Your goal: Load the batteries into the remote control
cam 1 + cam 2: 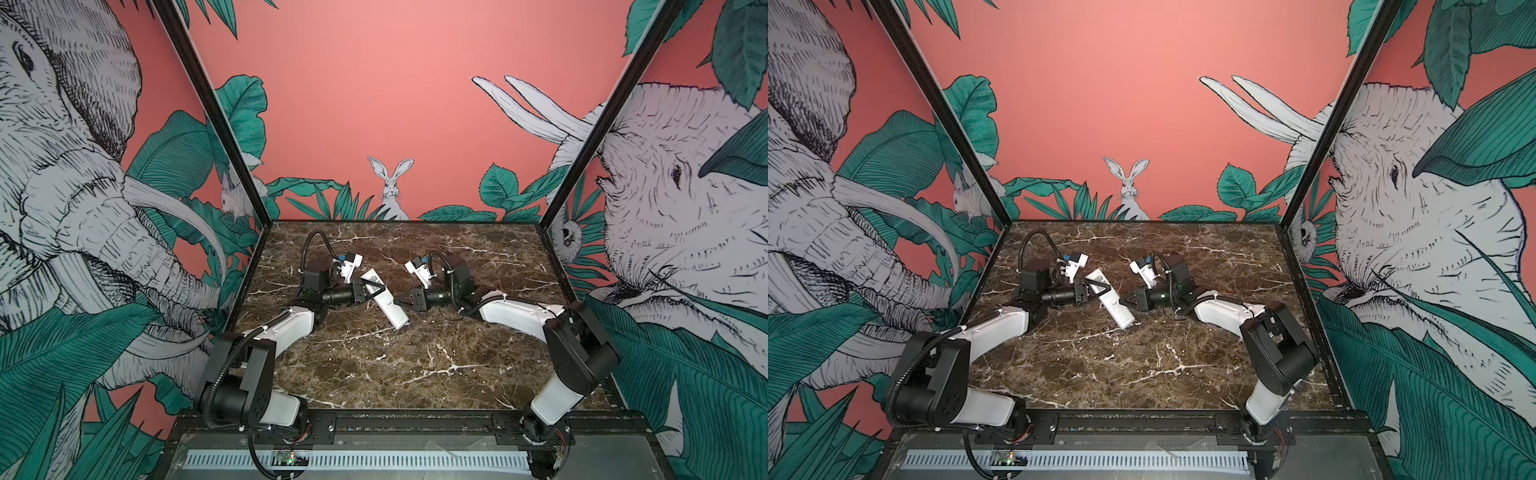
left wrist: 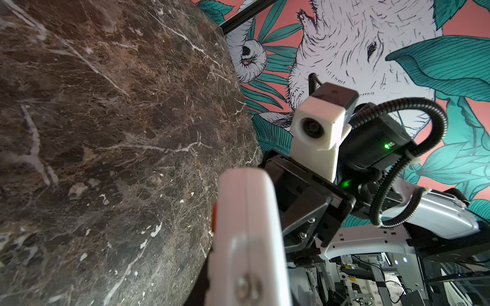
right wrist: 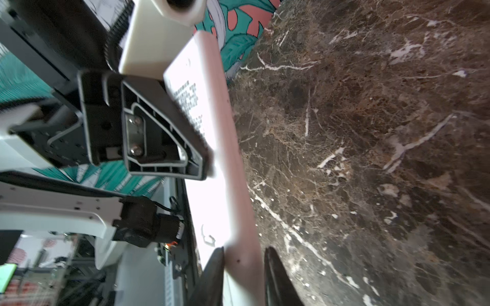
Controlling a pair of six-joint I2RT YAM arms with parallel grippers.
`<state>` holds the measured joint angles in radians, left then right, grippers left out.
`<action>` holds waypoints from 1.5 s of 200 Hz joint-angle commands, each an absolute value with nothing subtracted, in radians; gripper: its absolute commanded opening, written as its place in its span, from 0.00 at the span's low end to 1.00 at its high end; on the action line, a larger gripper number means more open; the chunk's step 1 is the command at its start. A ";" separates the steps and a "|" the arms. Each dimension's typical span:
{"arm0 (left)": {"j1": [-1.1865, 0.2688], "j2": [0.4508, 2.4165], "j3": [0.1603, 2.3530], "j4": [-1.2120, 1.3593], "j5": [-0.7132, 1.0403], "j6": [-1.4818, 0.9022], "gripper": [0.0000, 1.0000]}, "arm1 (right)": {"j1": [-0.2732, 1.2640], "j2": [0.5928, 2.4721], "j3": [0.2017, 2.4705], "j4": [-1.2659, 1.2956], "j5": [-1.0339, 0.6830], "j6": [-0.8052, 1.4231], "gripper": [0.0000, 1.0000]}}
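I hold the remote control [image 1: 384, 300] with my left gripper near the middle of the marble surface [image 1: 374, 374]. My left gripper [image 1: 371, 291] clamps its far half, my right gripper [image 1: 402, 300] is slightly open beside its near half; its long axis crosses between them.

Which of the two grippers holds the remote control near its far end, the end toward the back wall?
The left gripper: it grips the remote control near its far half, while the right gripper is slightly open beside it near the front end.
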<state>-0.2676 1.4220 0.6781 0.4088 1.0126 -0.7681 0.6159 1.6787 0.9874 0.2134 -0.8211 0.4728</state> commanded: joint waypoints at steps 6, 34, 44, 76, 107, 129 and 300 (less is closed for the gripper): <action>-0.282 1.374 0.693 0.468 1.106 -0.782 0.01 | 0.626 1.652 0.993 0.070 -0.686 0.382 0.51; -0.282 1.377 0.699 0.445 1.094 -0.768 0.01 | 0.632 1.609 0.988 0.017 -0.638 0.324 0.66; -0.282 1.378 0.701 0.436 1.089 -0.765 0.01 | 0.639 1.568 0.992 -0.011 -0.616 0.293 0.69; -0.282 1.370 0.715 0.376 1.058 -0.736 0.01 | 0.700 1.525 1.017 -0.094 -0.510 0.212 0.77; -0.283 1.361 0.722 0.345 1.043 -0.721 0.01 | 0.775 1.550 1.067 -0.160 -0.403 0.176 0.99; -0.281 1.356 0.727 0.331 1.039 -0.716 0.01 | 0.825 1.576 1.091 -0.177 -0.316 0.162 0.99; -0.282 1.351 0.727 0.329 1.035 -0.708 0.13 | 0.957 1.608 1.151 -0.265 0.060 0.150 0.50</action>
<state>-0.2790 1.3823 0.7052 0.3054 0.9894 -0.7055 0.9668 1.6169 1.1450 -0.2512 0.0151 0.1528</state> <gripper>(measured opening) 0.216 0.504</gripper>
